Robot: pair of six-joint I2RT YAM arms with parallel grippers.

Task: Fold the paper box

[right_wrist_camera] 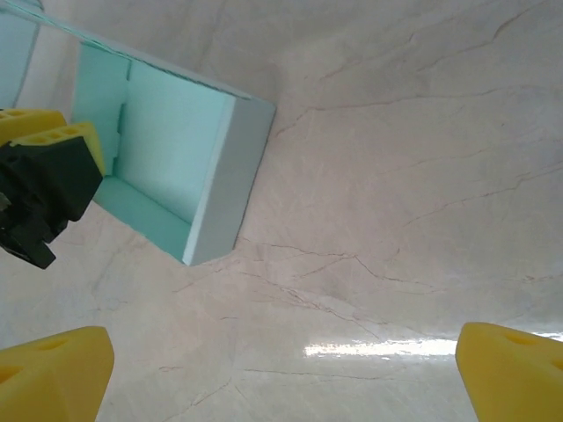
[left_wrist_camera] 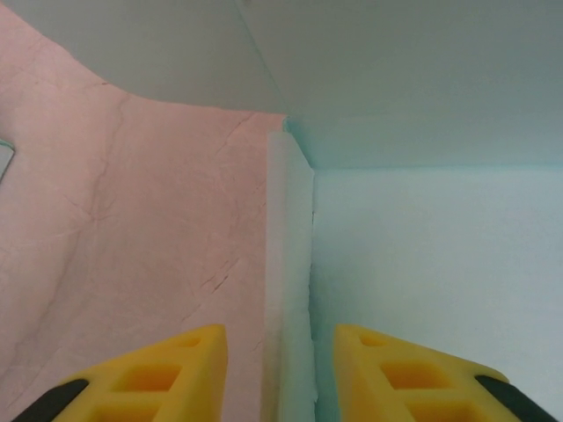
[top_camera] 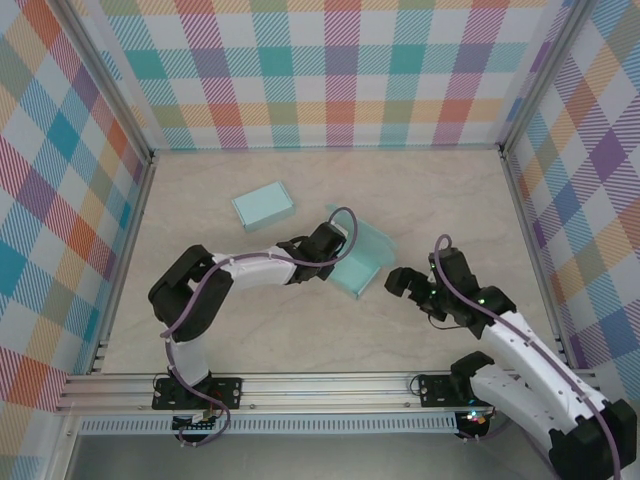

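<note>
The half-folded box (top_camera: 362, 258) is lying near the middle of the table (top_camera: 224, 343), a little toward 3 o'clock. The left gripper (top_camera: 340, 252) is reaching in from the box's 9 o'clock. Its jaws are standing partly open and straddling an upright wall (left_wrist_camera: 290, 264) of the box, with a slim gap on each side, so it is not clamping it. The right gripper (top_camera: 405, 283) is hovering at the box's 4 o'clock, just apart from it, with its jaws spread wide and holding nothing. A second box (top_camera: 263, 207) is lying closed at the first one's 10 o'clock.
</note>
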